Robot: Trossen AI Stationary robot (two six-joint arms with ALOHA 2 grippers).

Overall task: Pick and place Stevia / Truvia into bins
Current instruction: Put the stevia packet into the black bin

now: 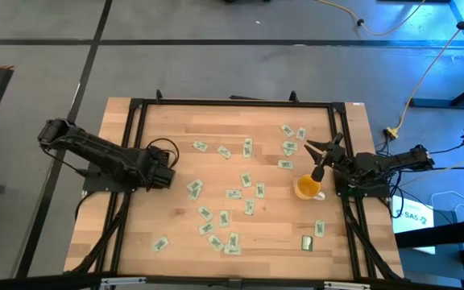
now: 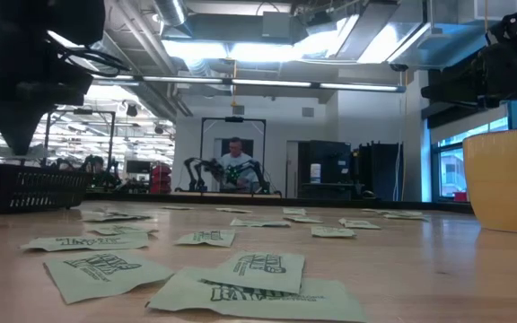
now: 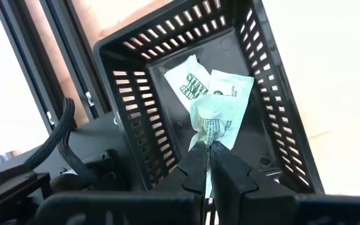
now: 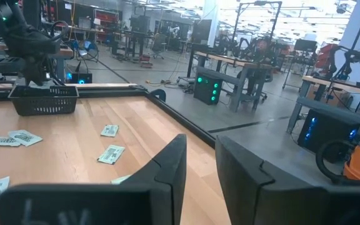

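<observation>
Stevia sachets [image 1: 234,194] lie scattered flat across the wooden worktop [image 1: 176,129], most of them between the two arms, and the step in hand looks like the drop-off: the left tool [image 3: 209,149] is clamped on one crumpled sachet [image 3: 214,119] and holds it over the black slotted bin [image 3: 140,119], where two sachets [image 3: 214,85] already lie on the floor. The next move, as I judge it, calls for parting the fingers so the sachet falls inside the walls, then a lift clear of the rim before reaching for another from the worktop. The right tool [image 1: 322,151] waits at the far right side beside a yellow cup [image 1: 308,188], its jaws standing apart with nothing between them in its own wrist view. Much is hard to make out: from above, the left arm covers the bin almost wholly, so its place on the worktop shows only as at the left edge; the low view cuts off the left tool's tip against the bin's wall [image 2: 25,188]; whether the held sachet touches those below it I cannot tell. A person [image 2: 235,164] stands far back in the room, well away from the arms.
</observation>
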